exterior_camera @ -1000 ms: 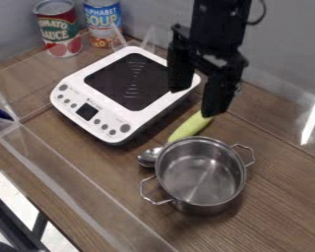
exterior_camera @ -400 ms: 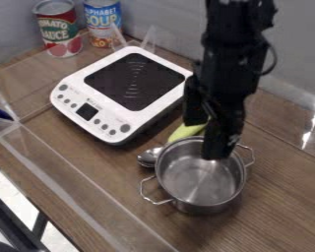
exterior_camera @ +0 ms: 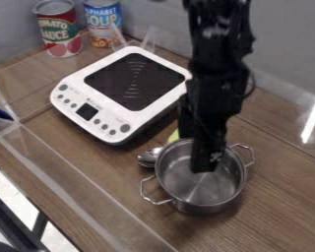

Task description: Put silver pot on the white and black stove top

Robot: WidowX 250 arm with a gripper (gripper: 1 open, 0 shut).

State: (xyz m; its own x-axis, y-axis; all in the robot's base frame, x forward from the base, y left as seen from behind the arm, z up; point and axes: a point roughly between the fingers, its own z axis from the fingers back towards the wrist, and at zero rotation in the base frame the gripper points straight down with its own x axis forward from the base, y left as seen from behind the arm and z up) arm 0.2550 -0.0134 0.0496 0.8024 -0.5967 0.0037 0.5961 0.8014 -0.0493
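The silver pot point(exterior_camera: 197, 182) stands upright and empty on the wooden table, to the right of and nearer than the white and black stove top point(exterior_camera: 121, 89). My gripper point(exterior_camera: 200, 148) points straight down over the pot's far rim and is open. One black finger point(exterior_camera: 211, 157) reaches inside the pot, and the other sits just outside the rim on the stove side. Nothing is held. The stove's black glass square has nothing on it.
A small metal spoon point(exterior_camera: 150, 155) lies between pot and stove. A yellow-green item behind the gripper is mostly hidden. Two cans point(exterior_camera: 58, 28) stand at the back left by the wall. The table's front-left edge point(exterior_camera: 68, 187) runs diagonally.
The gripper has come down from above the stove's right edge to the pot's far rim and rolled about its axis. It stayed open. The pot has not moved.
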